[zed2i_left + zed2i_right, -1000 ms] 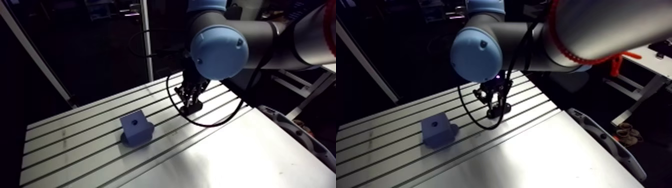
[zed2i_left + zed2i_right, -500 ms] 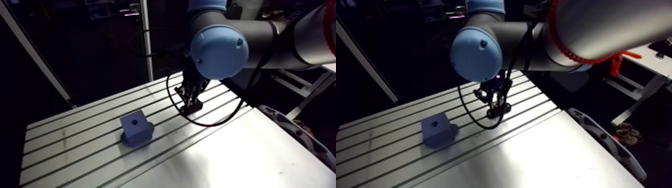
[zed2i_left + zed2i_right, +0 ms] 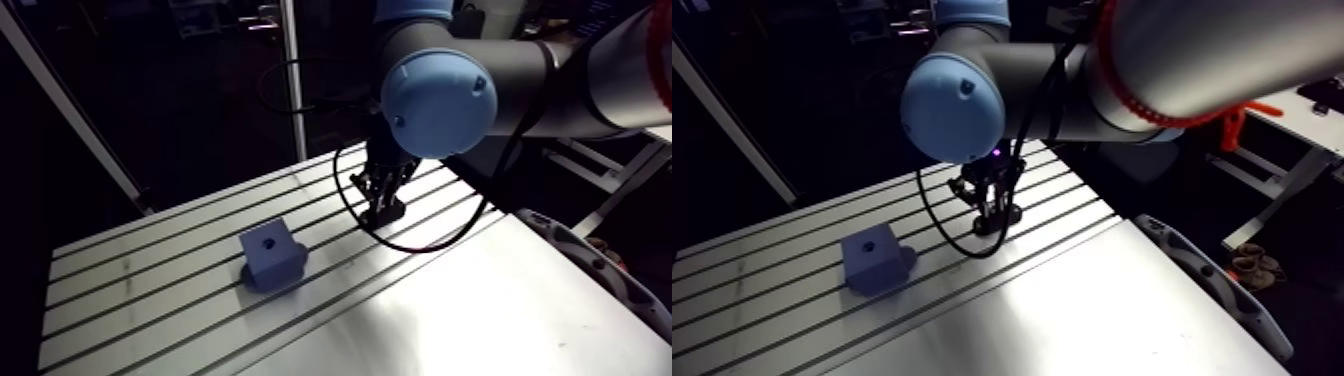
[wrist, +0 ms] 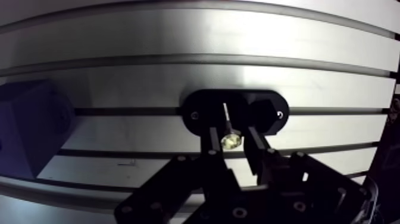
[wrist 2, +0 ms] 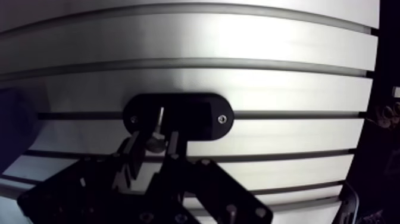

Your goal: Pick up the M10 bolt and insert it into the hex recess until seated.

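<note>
The gripper (image 3: 990, 220) hangs over a dark plate (image 3: 1012, 214) on the slotted table (image 3: 1092, 300), apart from a blue block (image 3: 872, 262).

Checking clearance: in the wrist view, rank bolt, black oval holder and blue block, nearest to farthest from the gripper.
1. Bolt, at the gripper's tip.
2. Black oval holder, just beneath.
3. Blue block, off to one side.

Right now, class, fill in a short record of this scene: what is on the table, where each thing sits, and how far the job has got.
table: slotted aluminium
blue block: on the table, apart from the gripper
hole: in the block's upper face
black holder: oval plate on the table, under the gripper
bolt: shiny head at the gripper, over the holder
grip: cannot tell
stage: bolt not yet in the block
</note>
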You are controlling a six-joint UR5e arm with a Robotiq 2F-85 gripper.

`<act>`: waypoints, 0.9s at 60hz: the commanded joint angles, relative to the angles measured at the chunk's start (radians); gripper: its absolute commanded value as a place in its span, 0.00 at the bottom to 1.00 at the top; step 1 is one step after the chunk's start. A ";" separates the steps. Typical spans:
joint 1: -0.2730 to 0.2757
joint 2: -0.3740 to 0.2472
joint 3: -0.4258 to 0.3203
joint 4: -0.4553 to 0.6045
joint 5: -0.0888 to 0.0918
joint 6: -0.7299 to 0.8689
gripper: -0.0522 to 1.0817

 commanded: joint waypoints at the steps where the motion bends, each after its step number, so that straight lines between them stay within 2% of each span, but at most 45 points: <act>1: 0.000 0.002 0.000 -0.003 -0.017 0.000 0.61; 54: 0.003 -0.003 -0.004 -0.001 -0.011 0.000 0.64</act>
